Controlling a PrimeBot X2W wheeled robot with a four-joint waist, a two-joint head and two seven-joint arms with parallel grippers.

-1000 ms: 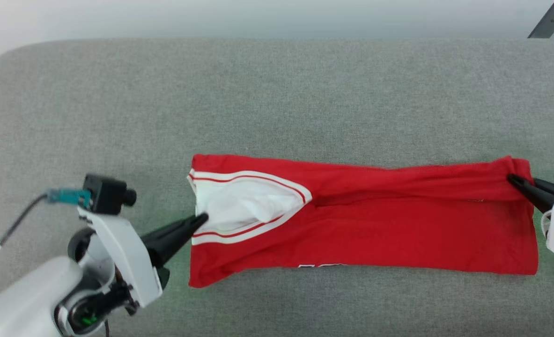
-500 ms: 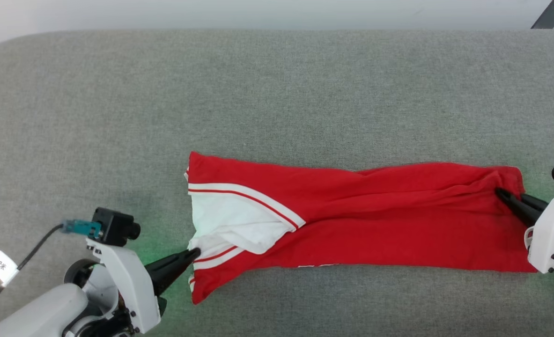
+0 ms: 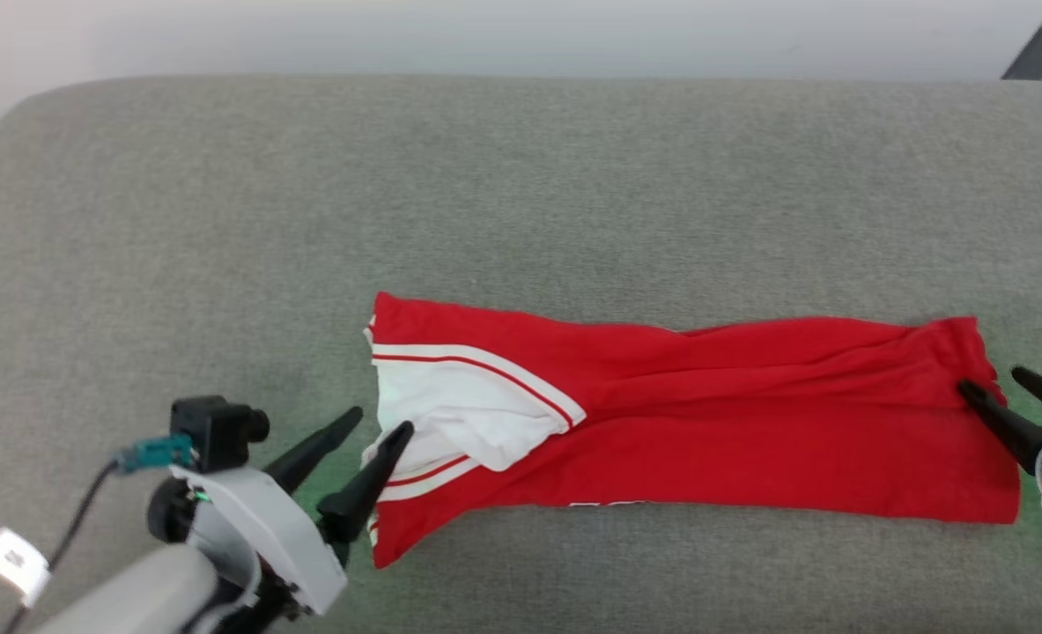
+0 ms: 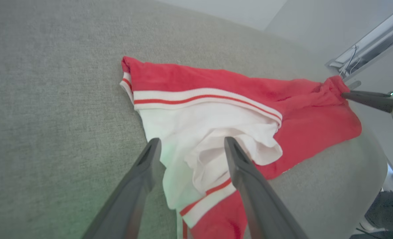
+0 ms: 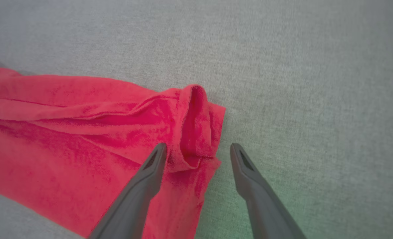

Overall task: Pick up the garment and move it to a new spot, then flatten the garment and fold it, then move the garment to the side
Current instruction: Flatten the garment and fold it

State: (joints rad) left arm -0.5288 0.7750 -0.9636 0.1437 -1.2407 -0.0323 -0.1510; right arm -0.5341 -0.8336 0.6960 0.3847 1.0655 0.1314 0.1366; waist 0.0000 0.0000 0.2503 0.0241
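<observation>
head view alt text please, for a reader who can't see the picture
A red jersey-style shirt with a white, stripe-trimmed sleeve lies folded into a long band on a grey fabric surface. The left gripper stands open at its sleeve end and the right gripper stands open at the opposite end, neither holding the cloth.
</observation>
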